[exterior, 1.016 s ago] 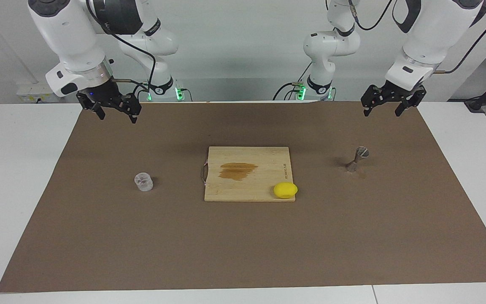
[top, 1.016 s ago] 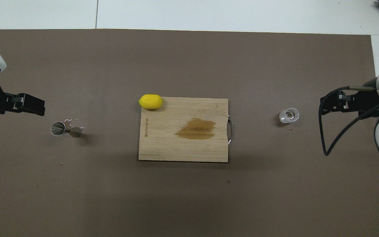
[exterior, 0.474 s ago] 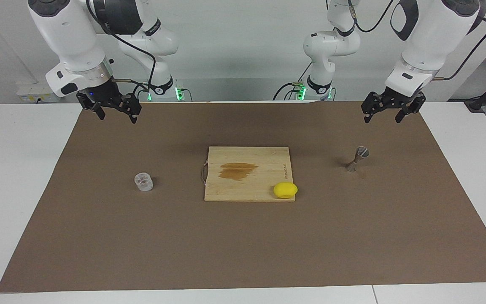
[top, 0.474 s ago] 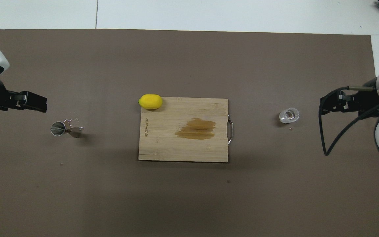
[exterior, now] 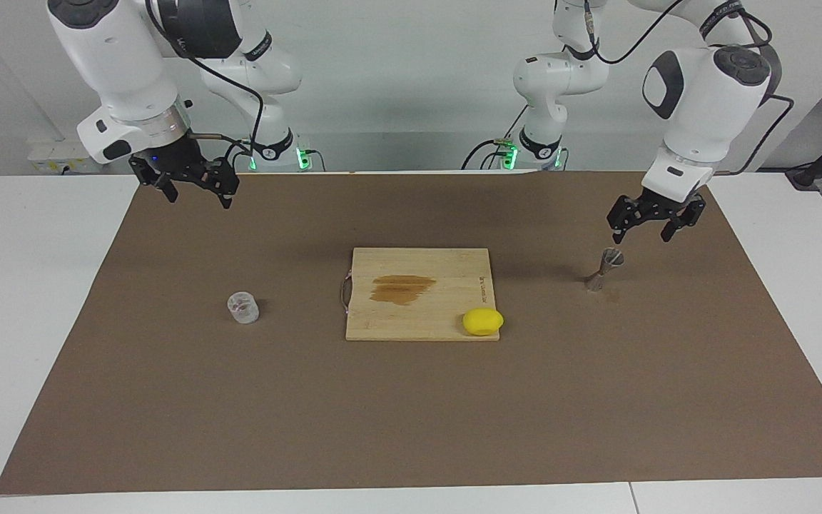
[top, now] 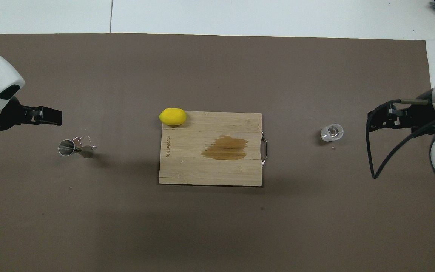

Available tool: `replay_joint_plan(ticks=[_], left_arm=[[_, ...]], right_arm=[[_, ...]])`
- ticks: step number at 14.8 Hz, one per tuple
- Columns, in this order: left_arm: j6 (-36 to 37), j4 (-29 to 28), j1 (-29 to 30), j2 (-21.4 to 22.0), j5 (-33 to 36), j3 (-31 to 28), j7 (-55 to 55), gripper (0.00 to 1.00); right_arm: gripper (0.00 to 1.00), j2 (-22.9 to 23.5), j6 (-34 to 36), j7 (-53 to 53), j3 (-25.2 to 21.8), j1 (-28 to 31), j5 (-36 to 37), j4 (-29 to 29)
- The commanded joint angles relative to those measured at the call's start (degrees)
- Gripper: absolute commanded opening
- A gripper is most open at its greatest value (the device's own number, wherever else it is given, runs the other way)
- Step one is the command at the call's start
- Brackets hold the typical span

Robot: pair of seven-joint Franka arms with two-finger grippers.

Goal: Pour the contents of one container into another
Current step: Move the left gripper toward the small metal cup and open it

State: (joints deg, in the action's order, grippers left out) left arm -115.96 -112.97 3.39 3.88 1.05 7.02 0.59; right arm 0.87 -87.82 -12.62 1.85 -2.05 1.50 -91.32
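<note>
On the brown mat, hourglass metal jigger, faceted glass cup.

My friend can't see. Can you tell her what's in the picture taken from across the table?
Two white robot arms hang their open claws over a brown mat: the left claw is coming down toward a small metal jigger, the right claw waits up high. A wooden cutting board with a brown stain sits mid-table, a lemon at its corner, and a little glass cup stands toward the right arm's end.
</note>
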Motion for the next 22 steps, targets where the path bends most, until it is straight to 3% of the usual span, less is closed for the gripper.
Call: replay_joint_plan(ticks=[1,10,15,19,22], left_arm=[[-4.44,-5.33,0.22,3.95,-0.43,0.1,0.38,1.0],[-3.48,-4.46,-0.57,3.86,-0.43,0.36,1.08,1.0],[0.92,-5.07,-0.23,4.56,-1.57,0.63,0.55,1.0],[0.91,-3.76,2.83,3.16,-13.23,0.01,-2.51,1.0],[1.18,-1.3,5.74,-0.17,-19.75,0.01,-15.75,1.0]], right_arm=[[1.0,-0.69,-0.52,0.84,0.44,0.65,0.0,-0.61],[1.0,-0.69,-0.52,0.84,0.44,0.65,0.08,-0.61],[1.0,-0.69,-0.51,0.84,0.44,0.73,0.08,-0.61],[1.0,-0.69,-0.43,0.84,0.44,0.74,0.0,-0.61],[1.0,-0.69,-0.52,0.84,0.44,0.74,0.0,-0.61]])
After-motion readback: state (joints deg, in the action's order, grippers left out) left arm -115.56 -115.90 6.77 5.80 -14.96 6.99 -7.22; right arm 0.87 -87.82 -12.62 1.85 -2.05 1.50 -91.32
